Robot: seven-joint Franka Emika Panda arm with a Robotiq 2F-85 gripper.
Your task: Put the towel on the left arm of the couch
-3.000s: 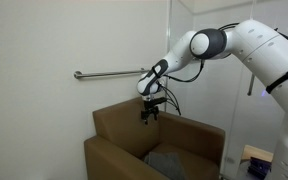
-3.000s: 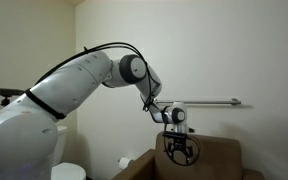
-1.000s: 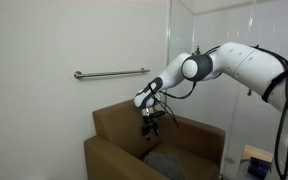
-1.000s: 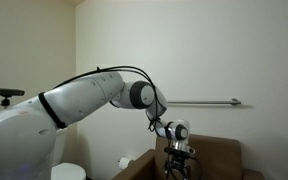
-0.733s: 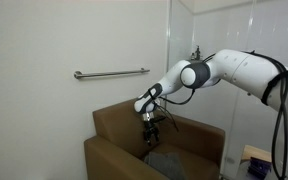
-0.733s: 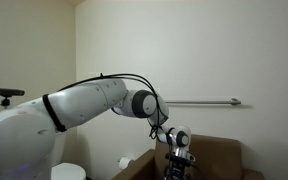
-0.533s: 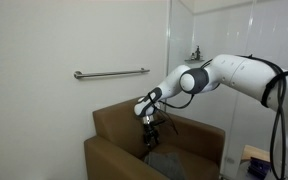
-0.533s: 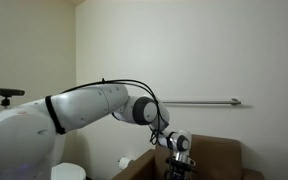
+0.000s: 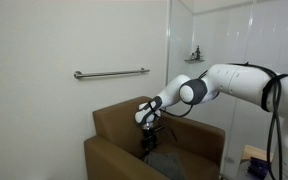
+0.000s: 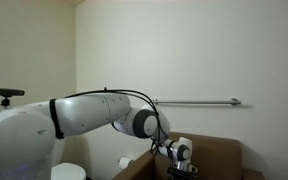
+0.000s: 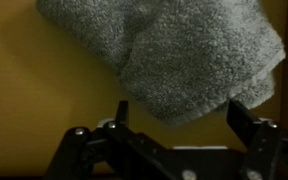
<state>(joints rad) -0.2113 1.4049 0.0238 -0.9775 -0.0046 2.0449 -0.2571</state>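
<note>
A grey towel (image 11: 174,50) lies crumpled on the seat of a small brown couch (image 9: 119,125); in an exterior view it shows as a grey heap (image 9: 166,163) on the cushion. My gripper (image 11: 179,115) is open, its two fingers straddling the near edge of the towel, close above it. In an exterior view the gripper (image 9: 150,143) hangs low over the seat, just above the towel. In the other exterior view the gripper (image 10: 181,165) is at the bottom edge and the towel is out of view.
A metal grab bar (image 9: 111,73) is fixed to the white wall behind the couch. The couch arms (image 9: 114,157) rise on both sides of the seat. A glass partition (image 9: 219,60) stands beside the couch. A white toilet-like object (image 10: 69,171) sits low in an exterior view.
My gripper has come down from above the couch back toward the seat and the towel. It stays open.
</note>
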